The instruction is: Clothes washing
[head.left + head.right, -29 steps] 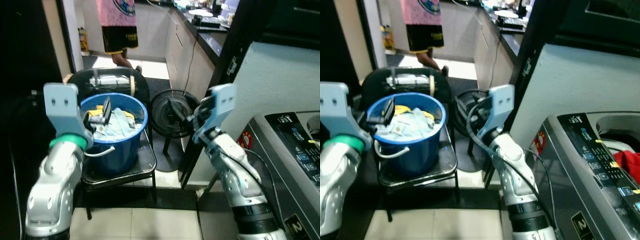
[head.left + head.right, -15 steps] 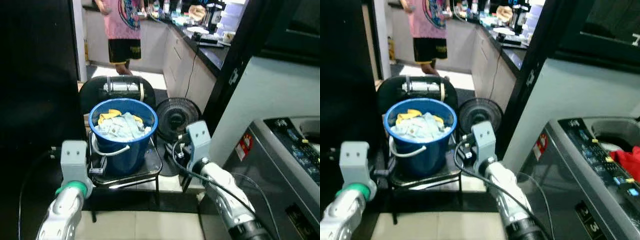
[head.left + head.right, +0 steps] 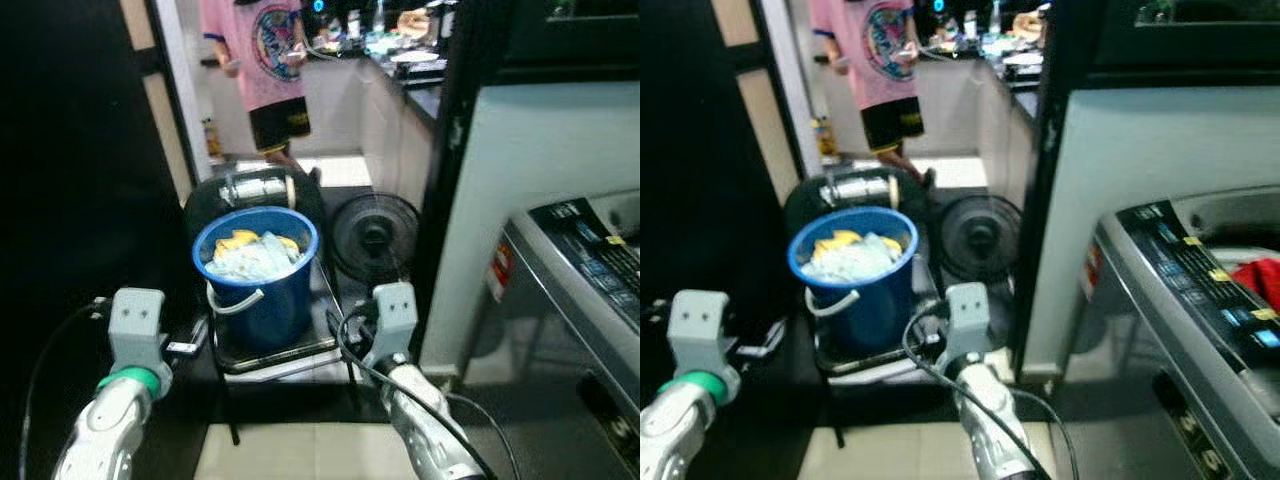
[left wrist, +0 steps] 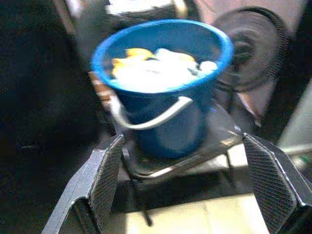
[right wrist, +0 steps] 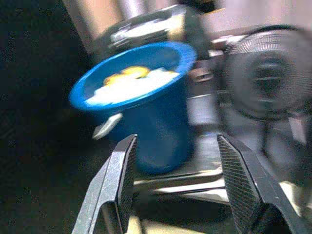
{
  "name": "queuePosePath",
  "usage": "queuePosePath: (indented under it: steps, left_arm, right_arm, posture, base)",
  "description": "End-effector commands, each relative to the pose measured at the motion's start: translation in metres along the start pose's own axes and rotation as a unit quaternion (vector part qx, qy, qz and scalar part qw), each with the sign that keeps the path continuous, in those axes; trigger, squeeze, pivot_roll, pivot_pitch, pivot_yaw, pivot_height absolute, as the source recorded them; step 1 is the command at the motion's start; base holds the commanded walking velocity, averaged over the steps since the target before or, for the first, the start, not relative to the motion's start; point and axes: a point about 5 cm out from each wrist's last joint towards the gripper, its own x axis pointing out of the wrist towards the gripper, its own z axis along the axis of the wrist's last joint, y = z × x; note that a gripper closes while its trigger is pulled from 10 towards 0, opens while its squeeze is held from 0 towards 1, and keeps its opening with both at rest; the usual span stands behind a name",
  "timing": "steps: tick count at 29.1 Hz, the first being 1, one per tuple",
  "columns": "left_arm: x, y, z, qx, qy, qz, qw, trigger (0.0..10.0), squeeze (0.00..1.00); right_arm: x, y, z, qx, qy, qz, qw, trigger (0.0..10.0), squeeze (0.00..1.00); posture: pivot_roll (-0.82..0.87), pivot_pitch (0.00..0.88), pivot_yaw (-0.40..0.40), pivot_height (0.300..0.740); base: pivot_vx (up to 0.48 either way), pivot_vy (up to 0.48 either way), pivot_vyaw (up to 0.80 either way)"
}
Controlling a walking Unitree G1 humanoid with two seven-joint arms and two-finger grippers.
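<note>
Standing off: the robot faced a blue bucket (image 3: 256, 268) of clothes (image 3: 250, 255) on a black chair (image 3: 285, 350), likely raised for easy reach.
Left gripper (image 4: 187, 187): fingers spread wide, empty, aimed at the bucket, well short of it.
Right gripper (image 5: 178, 183): also spread and empty, pointing at the bucket beside a floor fan (image 3: 375, 235).
Washing machine (image 3: 590, 290): to the robot's right, a red garment (image 3: 1258, 280) in its tub.
Person (image 3: 265, 70): standing beyond, in the kitchen.
</note>
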Motion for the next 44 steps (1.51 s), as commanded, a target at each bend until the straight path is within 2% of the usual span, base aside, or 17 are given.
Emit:
queuePosePath:
  steps: [1, 5, 9, 18, 23, 26, 27, 30, 32, 35, 44]
  left_arm:
    - [0.001, 0.000, -0.003, -0.009, -0.001, 0.000, 1.000, 10.0, 0.00]
    - [0.002, -0.003, -0.001, -0.006, -0.011, -0.009, 1.000, 10.0, 0.00]
    - [0.006, -0.004, 0.013, 0.011, -0.039, -0.024, 0.999, 10.0, 0.00]
    - [0.009, -0.006, 0.024, 0.029, -0.059, -0.018, 0.998, 10.0, 0.00]
    - [0.007, -0.002, 0.024, 0.043, -0.051, -0.021, 0.998, 10.0, 0.00]
    - [0.007, 0.000, 0.025, 0.043, -0.052, -0.018, 0.998, 10.0, 0.00]
    - [0.008, 0.003, 0.026, 0.032, -0.052, -0.008, 0.998, 10.0, 0.00]
    - [0.008, 0.005, 0.026, 0.022, -0.052, 0.011, 0.998, 10.0, 0.00]
    - [0.006, 0.000, 0.025, 0.014, -0.059, 0.019, 0.998, 10.0, 0.00]
    - [0.003, -0.004, 0.021, 0.002, -0.059, 0.026, 0.998, 10.0, 0.00]
    - [0.003, -0.012, 0.017, -0.003, -0.057, 0.018, 0.998, 10.0, 0.00]
  right_arm:
    - [-0.002, -0.001, -0.002, 0.014, -0.006, -0.004, 1.000, 10.0, 0.00]
    - [-0.005, -0.006, 0.000, 0.019, -0.019, -0.010, 1.000, 10.0, 0.00]
    - [-0.009, -0.010, 0.001, 0.029, -0.030, -0.015, 0.999, 10.0, 0.00]
    - [-0.009, -0.012, 0.003, 0.041, -0.040, -0.001, 0.998, 10.0, 0.00]
    - [-0.007, -0.008, 0.002, 0.053, -0.049, 0.000, 0.997, 10.0, 0.00]
    - [-0.006, -0.007, 0.002, 0.055, -0.051, 0.001, 0.997, 10.0, 0.00]
    - [-0.005, -0.005, 0.001, 0.055, -0.049, 0.005, 0.997, 10.0, 0.00]
    - [-0.003, -0.002, 0.000, 0.047, -0.041, 0.019, 0.998, 10.0, 0.00]
    - [-0.002, -0.006, 0.003, 0.038, -0.035, 0.030, 0.998, 10.0, 0.00]
    - [-0.002, -0.011, 0.007, 0.025, -0.030, 0.038, 0.999, 10.0, 0.00]
    - [-0.002, -0.014, 0.011, 0.006, -0.026, 0.051, 0.998, 10.0, 0.00]
  posture:
    - [0.05, 0.000, 0.128, 0.740]
    - [0.04, 0.000, 0.109, 0.740]
    - [0.04, 0.000, 0.077, 0.740]
    - [0.06, 0.000, 0.042, 0.740]
    - [0.08, 0.000, 0.048, 0.740]
    - [0.08, 0.000, 0.048, 0.740]
    - [0.09, 0.000, 0.009, 0.740]
    - [0.08, 0.000, -0.022, 0.740]
    - [0.06, 0.000, -0.070, 0.740]
    - [0.03, 0.000, -0.098, 0.740]
    - [0.02, 0.005, -0.070, 0.740]
  base:
    - [0.000, 0.000, 0.00]
    - [0.000, 0.000, 0.00]
    - [0.000, 0.000, 0.00]
    - [0.000, 0.000, 0.00]
    - [0.000, 0.000, 0.00]
    - [0.000, 0.000, 0.00]
    - [0.000, 0.000, 0.00]
    - [0.000, 0.000, 0.00]
    - [0.000, 0.000, 0.00]
    - [0.000, 0.000, 0.00]
    - [0.000, 0.000, 0.00]
